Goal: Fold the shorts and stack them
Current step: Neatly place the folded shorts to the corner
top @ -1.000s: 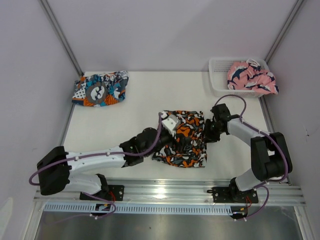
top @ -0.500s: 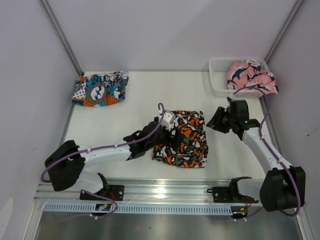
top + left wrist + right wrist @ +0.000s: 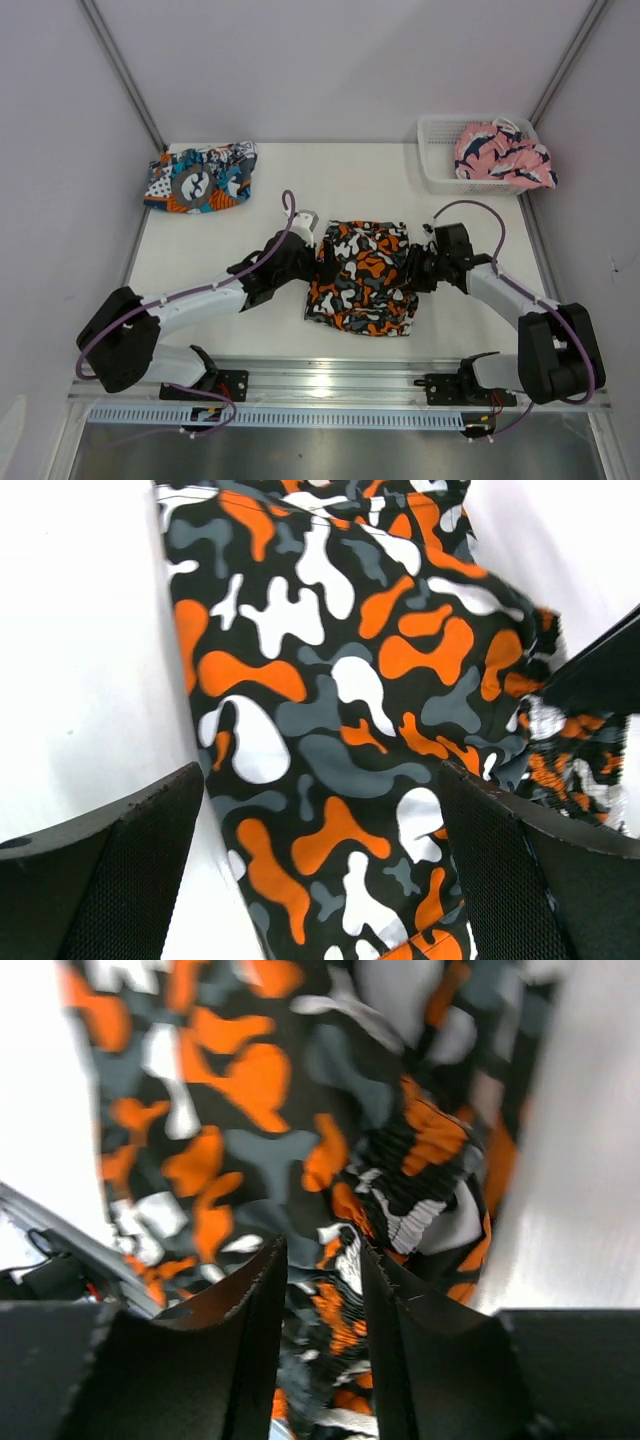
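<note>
I see the blotched shorts (image 3: 362, 278) spanning the wide-spread jaws of my left gripper (image 3: 320, 790), while their gathered right edge sits between my right gripper (image 3: 322, 1255)'s narrowed jaws, where I cannot tell if they pinch it

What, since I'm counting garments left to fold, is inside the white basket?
A bunched pink, navy and white garment lies in the basket, overhanging its right rim. Anything beneath is covered.

Folded into a rough rectangle, flat on the table (image 3: 300, 200) toward its near middle: blotched shorts (image 3: 362, 278) in orange, black, white and grey, gathered fabric bunched at the right edge. Well apart, at the far-left corner: teal-blue shorts (image 3: 200, 177), orange and white with round emblems, loosely folded.
</note>
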`<state>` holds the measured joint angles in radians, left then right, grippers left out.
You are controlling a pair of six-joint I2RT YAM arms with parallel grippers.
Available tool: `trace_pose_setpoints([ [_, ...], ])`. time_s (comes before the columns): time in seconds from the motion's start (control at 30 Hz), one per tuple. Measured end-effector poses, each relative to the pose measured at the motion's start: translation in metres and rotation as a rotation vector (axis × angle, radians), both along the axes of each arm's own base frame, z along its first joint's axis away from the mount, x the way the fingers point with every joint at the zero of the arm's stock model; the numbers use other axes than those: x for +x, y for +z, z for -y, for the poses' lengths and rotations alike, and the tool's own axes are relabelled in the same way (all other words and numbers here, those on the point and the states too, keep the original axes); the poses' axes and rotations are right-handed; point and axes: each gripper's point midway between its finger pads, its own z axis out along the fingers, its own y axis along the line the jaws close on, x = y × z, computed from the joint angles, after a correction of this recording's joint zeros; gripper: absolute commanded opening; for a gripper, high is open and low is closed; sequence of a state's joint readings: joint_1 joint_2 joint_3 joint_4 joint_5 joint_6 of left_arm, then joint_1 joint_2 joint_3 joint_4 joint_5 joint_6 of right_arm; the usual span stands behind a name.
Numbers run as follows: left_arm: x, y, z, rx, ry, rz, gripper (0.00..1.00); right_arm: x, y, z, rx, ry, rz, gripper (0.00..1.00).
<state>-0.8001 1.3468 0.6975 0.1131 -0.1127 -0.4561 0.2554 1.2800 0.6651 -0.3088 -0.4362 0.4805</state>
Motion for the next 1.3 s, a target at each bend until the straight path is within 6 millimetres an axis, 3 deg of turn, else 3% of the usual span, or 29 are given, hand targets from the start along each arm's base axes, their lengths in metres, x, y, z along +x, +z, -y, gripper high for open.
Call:
trace_pose_setpoints([
  [0.2, -0.001, -0.004, -0.013, -0.013, 0.022, -0.025, 0.99, -0.003, -0.041, 0.023, -0.07, -0.084, -0.117, 0.34],
  [0.47, -0.016, -0.018, -0.023, -0.01, 0.021, -0.081, 0.99, 0.007, -0.047, 0.024, -0.054, -0.116, -0.111, 0.34],
  [0.57, -0.029, -0.019, -0.032, -0.032, 0.037, -0.104, 0.99, 0.012, -0.048, 0.018, -0.031, -0.139, -0.1, 0.31],
  [0.67, -0.041, -0.015, -0.041, -0.066, 0.054, -0.111, 0.99, 0.014, -0.048, 0.006, 0.022, -0.175, -0.069, 0.34],
  [0.9, -0.063, 0.004, -0.061, -0.162, 0.116, -0.129, 0.99, 0.011, -0.045, -0.019, 0.037, -0.225, -0.03, 0.32],
  [1.13, -0.091, -0.024, -0.091, -0.204, 0.247, -0.247, 0.99, 0.006, -0.045, -0.046, 0.036, -0.303, -0.013, 0.33],
  [1.3, -0.101, -0.039, -0.099, -0.225, 0.318, -0.326, 0.99, 0.021, -0.044, -0.066, 0.059, -0.355, -0.019, 0.33],
])
